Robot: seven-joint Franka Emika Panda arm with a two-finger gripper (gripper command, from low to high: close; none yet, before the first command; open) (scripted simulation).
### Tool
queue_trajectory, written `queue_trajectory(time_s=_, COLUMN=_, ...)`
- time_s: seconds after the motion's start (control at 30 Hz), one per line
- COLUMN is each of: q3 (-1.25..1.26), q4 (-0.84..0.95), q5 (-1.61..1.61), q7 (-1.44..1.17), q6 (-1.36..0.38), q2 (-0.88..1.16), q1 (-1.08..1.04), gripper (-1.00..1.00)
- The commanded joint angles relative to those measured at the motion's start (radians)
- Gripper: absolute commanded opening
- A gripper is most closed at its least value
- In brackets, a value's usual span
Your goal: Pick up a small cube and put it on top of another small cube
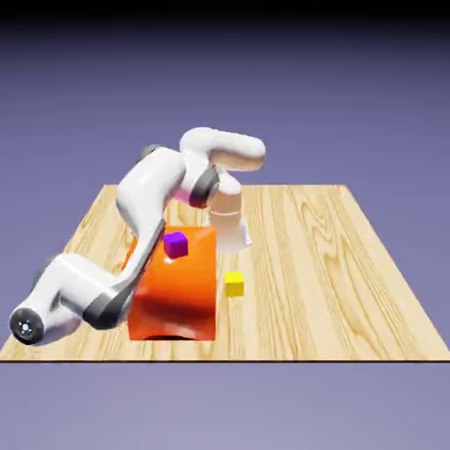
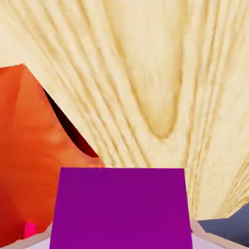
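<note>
progress: by what is being shown, the grasp is being counted as done and the stacking as left; no cube is being seen set on another small cube in the hand view
gripper: the two-finger gripper (image 2: 121,233) is being closed on a purple cube (image 2: 121,209), which is being framed by a fingertip at each side
purple cube: its broad face is being shown at the hand view's bottom edge, between the fingertips; whether it is being held clear of the table (image 2: 151,58) cannot be told
violet cube: in the exterior view a violet cube (image 1: 176,245) is being seen against the orange block (image 1: 180,299); whether this is the gripped one cannot be told
yellow cube: the yellow cube (image 1: 234,284) is being left bare on top, on the wood just beside the orange block; it is being judged a likely base
pink patch: a small pink patch (image 2: 30,228) is being shown against the orange at the hand view's lower left; what it is cannot be told
arm: the white arm (image 1: 149,189) is being bent down toward the exterior view's left, its wrist (image 1: 61,303) being held low near the table's front corner; the fingers are not being made out there
left to do: carrying over the chosen cube, lowering and release are being judged as needed
</note>
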Motion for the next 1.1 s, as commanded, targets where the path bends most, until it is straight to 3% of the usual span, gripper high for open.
queue_trajectory(time_s=0.0, q3=-0.015, q4=-0.036, q5=0.006, q7=0.007, q6=0.000, q2=-0.032, q1=0.012, gripper=-1.00)
queue_trajectory(time_s=0.73, q3=-0.325, q4=-0.779, q5=0.164, q7=0.159, q6=-0.016, q2=-0.688, q1=0.249, gripper=-1.00)
queue_trajectory(time_s=0.97, q3=-0.330, q4=-1.026, q5=0.147, q7=0.202, q6=0.148, q2=-0.788, q1=0.305, gripper=-1.00)
queue_trajectory(time_s=1.0, q3=-0.330, q4=-1.026, q5=0.147, q7=0.202, q6=0.148, q2=-0.788, q1=0.305, gripper=1.00)
queue_trajectory(time_s=1.07, q3=-0.329, q4=-0.990, q5=0.150, q7=0.196, q6=0.124, q2=-0.773, q1=0.297, gripper=1.00)
